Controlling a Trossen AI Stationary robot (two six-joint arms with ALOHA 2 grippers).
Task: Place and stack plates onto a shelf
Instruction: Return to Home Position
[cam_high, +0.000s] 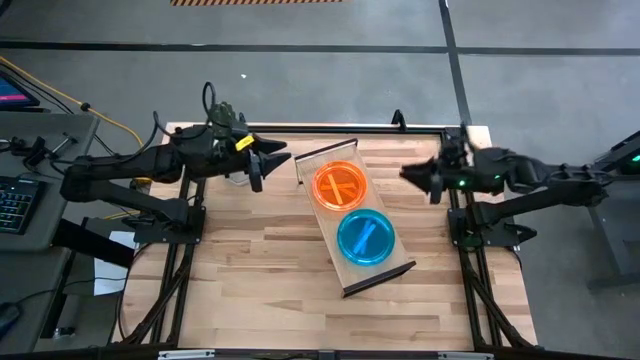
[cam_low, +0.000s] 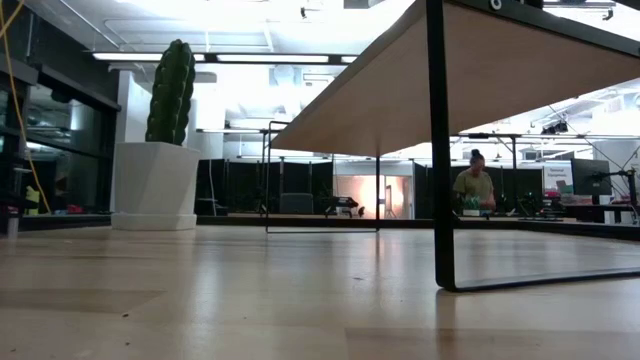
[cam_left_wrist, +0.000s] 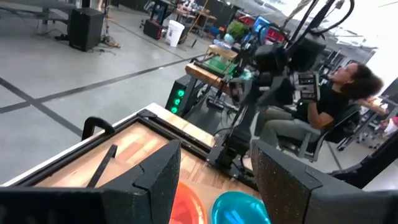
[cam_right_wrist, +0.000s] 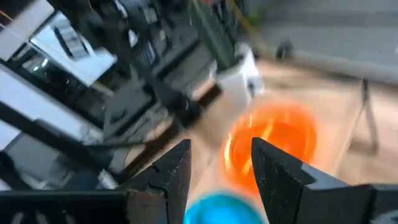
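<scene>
The shelf (cam_high: 352, 272), a light-wood board with dark end rails, lies slanted in the middle of the table. An orange plate (cam_high: 338, 185) sits on its far half and a teal-blue plate (cam_high: 365, 238) on its near half; whether either is a stack I cannot tell. My left gripper (cam_high: 268, 165) hovers open to the left of the orange plate, and its wrist view shows the orange plate (cam_left_wrist: 186, 205) and the blue plate (cam_left_wrist: 239, 210) past its fingers. My right gripper (cam_high: 418, 178) hovers open to the right of the shelf, facing the orange plate (cam_right_wrist: 273, 143).
The low view shows the shelf's underside (cam_low: 470, 70) and a dark leg (cam_low: 437, 150) standing on the tabletop, with a cactus in a white pot (cam_low: 165, 150) at the left. A seated person (cam_left_wrist: 336, 93) is beyond the table's right side. Bare butcher-block lies near the front edge (cam_high: 260, 290).
</scene>
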